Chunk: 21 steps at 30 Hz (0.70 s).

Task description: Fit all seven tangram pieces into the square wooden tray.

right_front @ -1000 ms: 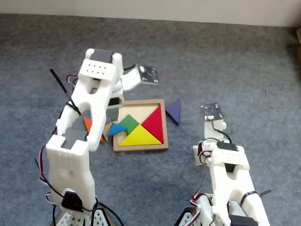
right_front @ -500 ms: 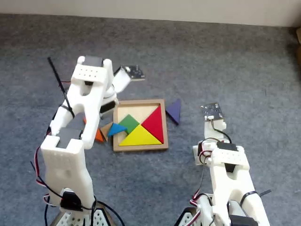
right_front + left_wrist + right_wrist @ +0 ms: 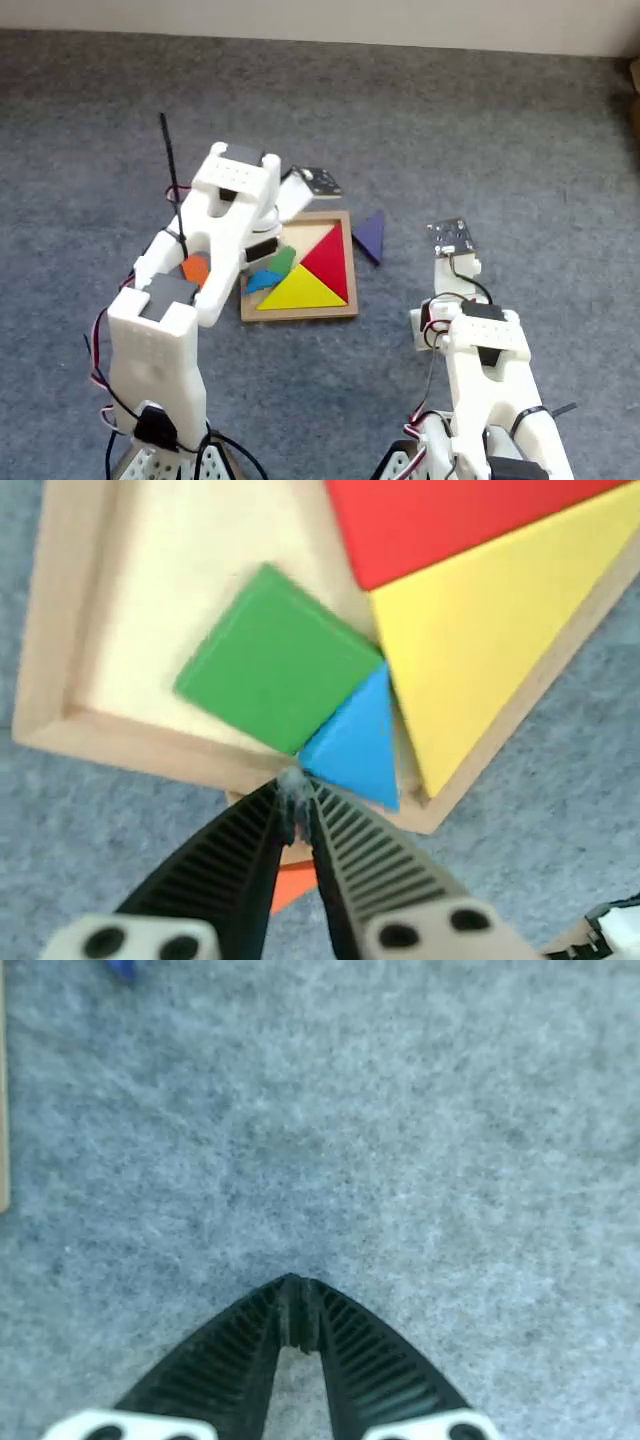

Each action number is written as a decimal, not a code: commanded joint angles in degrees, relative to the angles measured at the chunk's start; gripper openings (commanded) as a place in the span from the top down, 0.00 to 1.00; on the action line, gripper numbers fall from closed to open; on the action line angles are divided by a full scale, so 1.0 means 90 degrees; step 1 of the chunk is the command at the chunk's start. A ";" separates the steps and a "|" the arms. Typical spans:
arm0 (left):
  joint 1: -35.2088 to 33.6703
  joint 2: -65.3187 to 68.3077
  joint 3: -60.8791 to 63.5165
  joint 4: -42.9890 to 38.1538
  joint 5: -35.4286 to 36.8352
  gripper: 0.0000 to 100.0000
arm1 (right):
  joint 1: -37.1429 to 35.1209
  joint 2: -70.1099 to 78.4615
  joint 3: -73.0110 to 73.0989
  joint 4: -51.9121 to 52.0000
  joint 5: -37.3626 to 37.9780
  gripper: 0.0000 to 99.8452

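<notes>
Item: blue triangle (image 3: 355, 745), at the tray (image 3: 50, 610) rim.
We judge it light, stiff, slick; pinch its straight edges. Pressed together, empty: left fingers (image 3: 245, 855), right fingers (image 3: 250, 1345).

Tan tray (image 3: 70, 610) with red triangle (image 3: 450, 520), yellow triangle (image 3: 480, 650), blue triangle (image 3: 355, 745) and green square (image 3: 275, 660).

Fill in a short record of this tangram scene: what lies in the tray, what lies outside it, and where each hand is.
In tray: red triangle, yellow triangle, green square, blue triangle by the rim
Outside tray: purple triangle and orange piece, on the carpet
Left hand: shut, tips at the tray's rim beside the blue triangle
Right hand: shut, over bare carpet, apart from the tray
Task state: unfinished; bare tray floor shows
</notes>
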 commanded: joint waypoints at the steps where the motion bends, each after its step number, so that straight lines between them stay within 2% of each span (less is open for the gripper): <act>1: 0.0366 -0.0425 -0.0034 -0.0029 0.0117 0.97 | 0.0054 0.0093 -0.0024 -0.0190 0.0029 0.99; 5: 0.0425 -0.0542 -0.0063 0.0000 0.0117 0.97 | 0.0054 0.0093 -0.0024 -0.0190 0.0029 0.99; 11: 0.0288 -0.1538 0.0093 0.0020 0.0117 0.97 | 0.0054 0.0083 -0.0024 -0.0190 0.0029 0.99; 17: 0.0474 -0.2183 0.1158 -0.0059 0.0127 0.97 | 0.0054 0.0083 -0.0024 -0.0190 0.0029 0.99; 21: 0.0425 -0.2271 0.1861 -0.0733 0.0615 0.97 | 0.0054 0.0083 -0.0005 -0.0190 0.0029 0.99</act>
